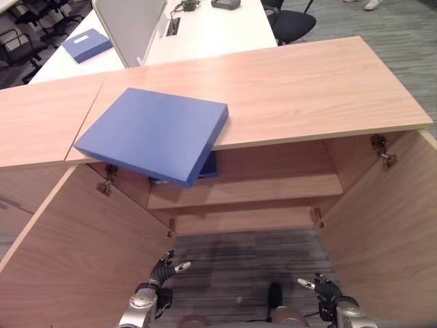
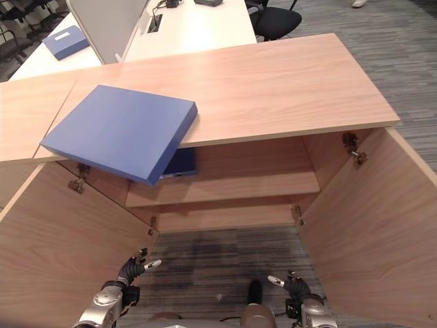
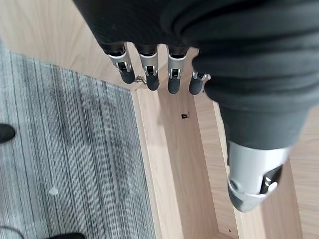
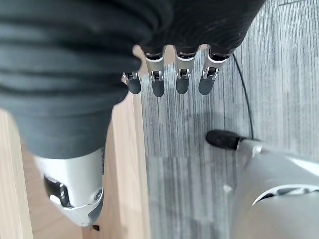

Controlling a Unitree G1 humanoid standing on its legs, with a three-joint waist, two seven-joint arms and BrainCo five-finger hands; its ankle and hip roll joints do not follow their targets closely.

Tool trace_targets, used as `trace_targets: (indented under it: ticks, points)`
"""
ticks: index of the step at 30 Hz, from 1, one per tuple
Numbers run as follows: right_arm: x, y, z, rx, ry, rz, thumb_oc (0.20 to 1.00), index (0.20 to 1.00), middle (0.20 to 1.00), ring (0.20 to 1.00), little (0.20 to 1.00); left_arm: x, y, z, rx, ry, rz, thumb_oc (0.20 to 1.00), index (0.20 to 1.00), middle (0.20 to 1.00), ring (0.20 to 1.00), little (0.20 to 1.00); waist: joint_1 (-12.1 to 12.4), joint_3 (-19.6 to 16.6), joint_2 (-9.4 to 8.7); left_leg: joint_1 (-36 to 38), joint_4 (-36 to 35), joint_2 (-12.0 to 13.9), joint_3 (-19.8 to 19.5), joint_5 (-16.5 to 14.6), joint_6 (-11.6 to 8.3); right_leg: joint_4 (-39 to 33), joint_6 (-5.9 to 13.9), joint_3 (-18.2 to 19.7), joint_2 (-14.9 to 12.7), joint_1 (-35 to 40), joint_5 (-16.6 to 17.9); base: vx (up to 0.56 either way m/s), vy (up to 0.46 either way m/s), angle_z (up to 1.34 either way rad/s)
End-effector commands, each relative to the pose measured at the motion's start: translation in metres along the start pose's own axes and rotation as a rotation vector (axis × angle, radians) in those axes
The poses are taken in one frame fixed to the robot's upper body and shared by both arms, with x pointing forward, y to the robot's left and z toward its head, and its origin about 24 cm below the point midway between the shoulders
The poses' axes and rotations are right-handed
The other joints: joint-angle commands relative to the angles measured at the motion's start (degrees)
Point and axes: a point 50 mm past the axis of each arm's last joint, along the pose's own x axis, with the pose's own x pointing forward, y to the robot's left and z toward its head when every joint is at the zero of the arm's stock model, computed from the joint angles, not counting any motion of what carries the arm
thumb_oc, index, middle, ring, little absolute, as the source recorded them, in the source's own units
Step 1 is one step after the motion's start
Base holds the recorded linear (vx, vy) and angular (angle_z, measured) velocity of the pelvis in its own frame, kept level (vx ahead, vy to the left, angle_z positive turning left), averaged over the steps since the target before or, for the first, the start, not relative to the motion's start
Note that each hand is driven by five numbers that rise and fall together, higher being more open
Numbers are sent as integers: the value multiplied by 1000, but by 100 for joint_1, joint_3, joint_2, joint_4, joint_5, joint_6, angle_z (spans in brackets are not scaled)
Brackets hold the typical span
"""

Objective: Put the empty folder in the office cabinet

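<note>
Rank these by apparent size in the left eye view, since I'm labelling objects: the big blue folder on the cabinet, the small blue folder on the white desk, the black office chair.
1. Big blue folder, nearest.
2. Black office chair.
3. Small blue folder: farther away, so true size is unsure.

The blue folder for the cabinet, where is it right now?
The flat blue folder lies on the wooden cabinet top, left of centre in the head views, its near corner jutting past the front edge above the open cabinet's shelf. Neither robot hand touches it.

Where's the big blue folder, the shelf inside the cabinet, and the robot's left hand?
big blue folder (image 1: 147,131), left eye view, middle of its top cover.
shelf (image 1: 273,188), left eye view, bare board inside the open cabinet.
left hand (image 1: 161,272), left eye view, its dark ribbed cover.
</note>
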Motion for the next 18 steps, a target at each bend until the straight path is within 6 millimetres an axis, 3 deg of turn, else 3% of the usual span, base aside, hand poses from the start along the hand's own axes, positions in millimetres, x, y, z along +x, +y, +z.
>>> trace_targets:
  ticks: [1, 2, 3, 4, 7, 18]
  points:
    - [2, -9, 12, 9, -30, -26, 1000, 1000, 1000, 1000, 1000, 4, 19, 27, 12, -98, 34, 1000, 1000, 1000, 1000, 1000, 54, 256, -192, -278, -480, -77, 266, 260, 329, 392, 550, 106, -604, 310, -564, 54, -44, 2]
    - [2, -9, 11, 9, -29, -25, 1000, 1000, 1000, 1000, 1000, 4, 19, 27, 12, -98, 35, 1000, 1000, 1000, 1000, 1000, 61, 253, -193, -287, -453, -78, 273, 237, 335, 389, 556, 112, -606, 311, -567, 170, -63, -1]
    - [1, -11, 7, 10, -11, -35, 1000, 1000, 1000, 1000, 1000, 3, 17, 26, 22, -93, 26, 1000, 1000, 1000, 1000, 1000, 129, 187, -211, -324, -938, -357, 274, -244, 443, 387, 583, 146, -578, 335, -622, 162, 6, 2]
    - [1, -12, 5, 16, -3, -41, 1000, 1000, 1000, 1000, 1000, 3, 17, 24, 29, -85, 23, 1000, 1000, 1000, 1000, 1000, 151, 144, -164, -179, -1355, -390, 321, -372, 491, 405, 620, 163, -498, 344, -662, 184, 12, -2]
    - [1, -9, 4, 26, -6, -27, 1000, 1000, 1000, 1000, 1000, 1, 18, 22, 34, -87, 16, 1000, 1000, 1000, 1000, 1000, 103, -40, -99, 203, -2067, -266, 656, -569, 526, 399, 657, 178, -405, 404, -696, 107, 47, -12]
    - [0, 15, -7, 23, 20, 39, 1000, 1000, 1000, 1000, 1000, 0, 25, 16, 38, -63, 48, 1000, 1000, 1000, 1000, 1000, 166, -333, -106, 1146, -3090, -260, 689, -570, 618, 138, 840, 206, -442, 668, -510, 77, 59, -3]
